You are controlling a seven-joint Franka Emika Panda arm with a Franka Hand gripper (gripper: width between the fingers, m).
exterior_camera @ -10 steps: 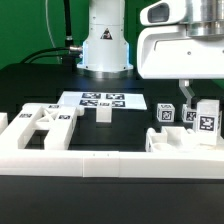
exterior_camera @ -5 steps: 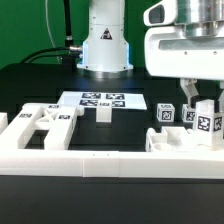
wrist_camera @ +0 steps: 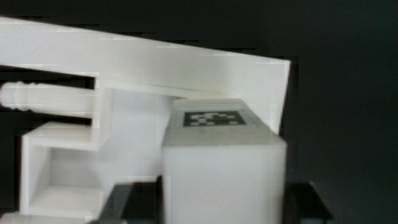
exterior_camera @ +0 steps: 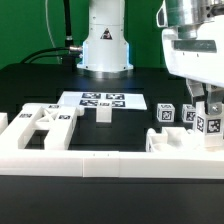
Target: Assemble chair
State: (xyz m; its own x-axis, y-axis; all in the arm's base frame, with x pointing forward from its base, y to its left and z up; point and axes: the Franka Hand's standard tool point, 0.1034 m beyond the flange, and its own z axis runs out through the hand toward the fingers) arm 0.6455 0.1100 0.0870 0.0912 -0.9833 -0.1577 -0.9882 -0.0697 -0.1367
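At the exterior view's right, my gripper (exterior_camera: 205,104) is shut on a white chair leg (exterior_camera: 209,123) with a black-and-white tag, held upright close to the table. In the wrist view the same leg (wrist_camera: 222,160) fills the space between the dark fingers (wrist_camera: 132,205), tag facing up. Just beyond it lies a white blocky chair part (wrist_camera: 169,60) with a round peg (wrist_camera: 36,96). Two more tagged chair pieces (exterior_camera: 165,113) (exterior_camera: 188,116) stand just to the exterior view's left of the held leg. A frame-shaped chair part (exterior_camera: 45,122) lies at the exterior view's left.
The marker board (exterior_camera: 100,100) lies mid-table, with a small white block (exterior_camera: 103,114) in front of it. A long white border rail (exterior_camera: 90,160) runs along the front. The robot base (exterior_camera: 105,45) stands at the back.
The arm has turned the wrist in place, turning the leg with it. The grip has stayed shut; the other parts have not moved.
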